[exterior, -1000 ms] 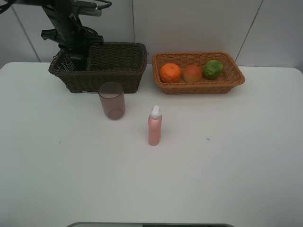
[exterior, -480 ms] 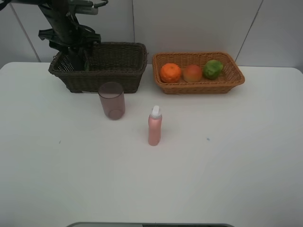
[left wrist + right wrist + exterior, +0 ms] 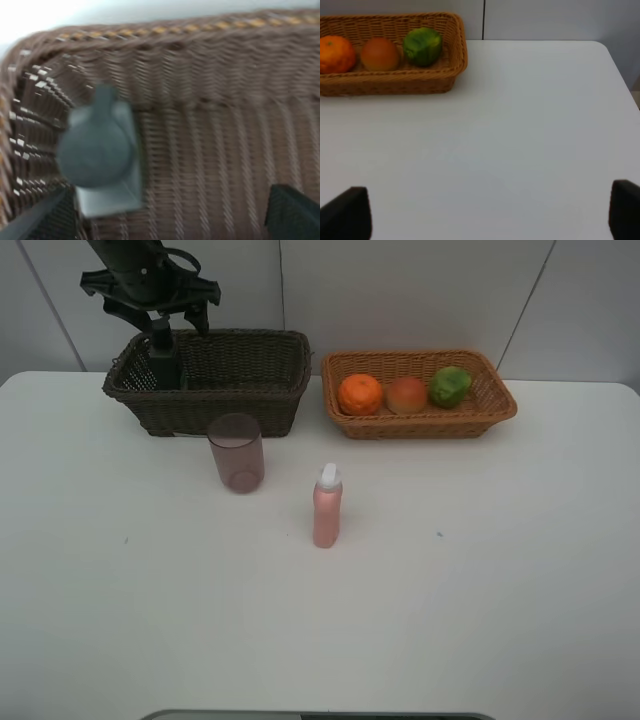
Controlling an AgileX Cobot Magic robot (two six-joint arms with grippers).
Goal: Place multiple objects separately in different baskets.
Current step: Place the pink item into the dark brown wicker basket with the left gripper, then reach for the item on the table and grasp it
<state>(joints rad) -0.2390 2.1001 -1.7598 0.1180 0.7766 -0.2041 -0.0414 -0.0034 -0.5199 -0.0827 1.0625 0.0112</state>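
1. Black left fingers point(image 3: 295, 215) stand wide apart above the dark brown basket point(image 3: 240, 405), gripping nothing
2. Just below them the dark green pump bottle point(image 3: 163, 360) stands upright in that basket's left end
3. The right fingers point(image 3: 345, 212) are spread wide over the bare white bench point(image 3: 520, 125)
4. The orange point(image 3: 360, 393), red-orange fruit point(image 3: 406, 394) and green fruit point(image 3: 450, 386) sit in a row in the light basket point(image 3: 430, 425)
5. The pinkish cup point(image 3: 237, 452) and slim pink bottle point(image 3: 327, 508) stand apart on the bench
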